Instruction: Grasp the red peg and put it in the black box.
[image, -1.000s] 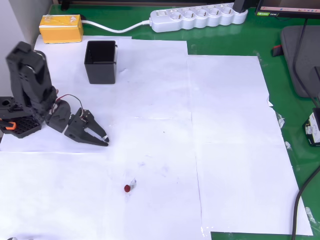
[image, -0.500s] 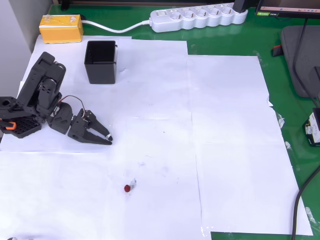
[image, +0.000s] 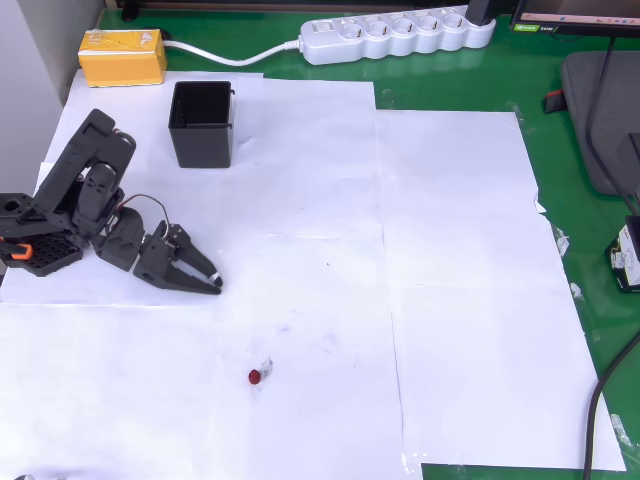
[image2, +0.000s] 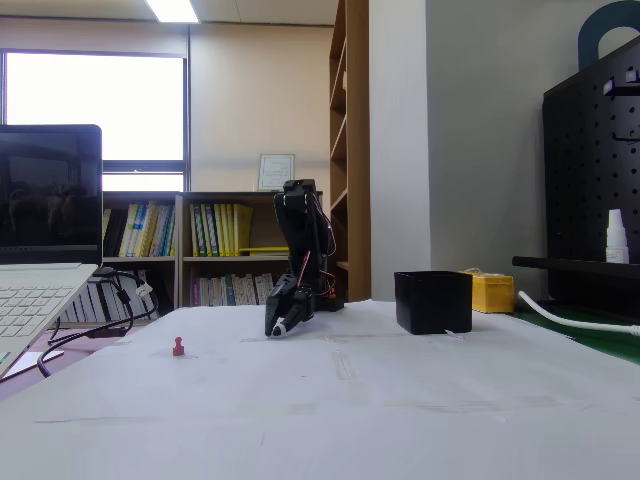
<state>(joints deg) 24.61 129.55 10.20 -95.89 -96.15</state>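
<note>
My gripper (image: 212, 280) is too small in the overhead view to tell whether its jaws touch. The red peg (image: 254, 377) is a mere speck there. In the fixed view, the black box (image2: 432, 301) hides its inside.

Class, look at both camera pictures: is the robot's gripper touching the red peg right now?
Apart. In the overhead view, bare white paper lies between the gripper and the red peg. The fixed view shows the same gap between gripper and peg.
</note>
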